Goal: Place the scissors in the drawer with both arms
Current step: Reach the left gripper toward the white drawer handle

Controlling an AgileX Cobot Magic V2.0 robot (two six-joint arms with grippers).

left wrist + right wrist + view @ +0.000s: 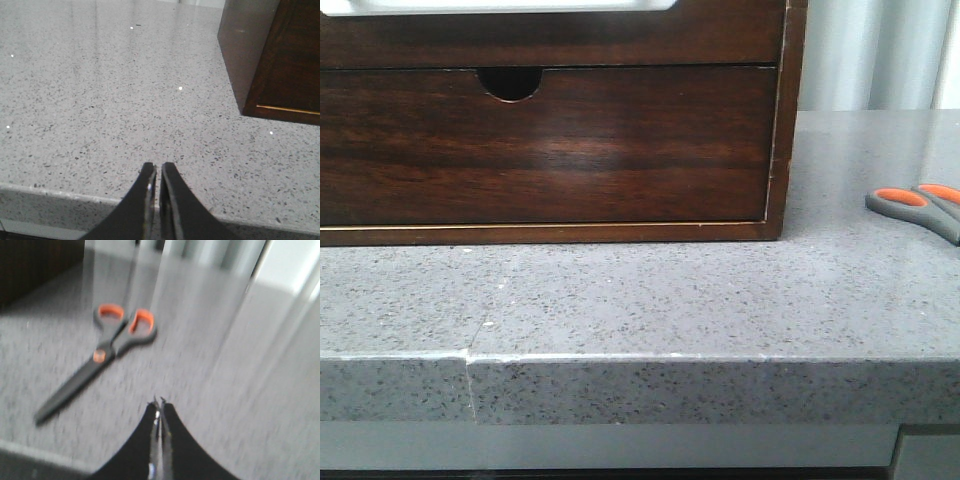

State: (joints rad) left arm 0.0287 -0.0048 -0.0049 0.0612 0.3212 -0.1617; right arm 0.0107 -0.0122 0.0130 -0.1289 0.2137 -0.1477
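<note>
The scissors (918, 204), with grey handles and orange-lined loops, lie flat on the grey speckled table at the far right, partly cut off by the front view's edge. In the right wrist view the whole scissors (111, 348) show, closed, blades pointing toward the table's front. My right gripper (160, 403) is shut and empty, above the table beside the scissors and apart from them. My left gripper (158, 168) is shut and empty, over the table's front edge. The drawer (550, 38) is the low dark brown front with a white rim, at the top of the cabinet, closed. Neither gripper shows in the front view.
Below the drawer is a taller dark wooden front with a half-round finger notch (510, 85). The cabinet's corner (260, 65) stands ahead of my left gripper. The table's front edge (620, 357) runs across the front view. Pale curtains (870, 50) hang behind.
</note>
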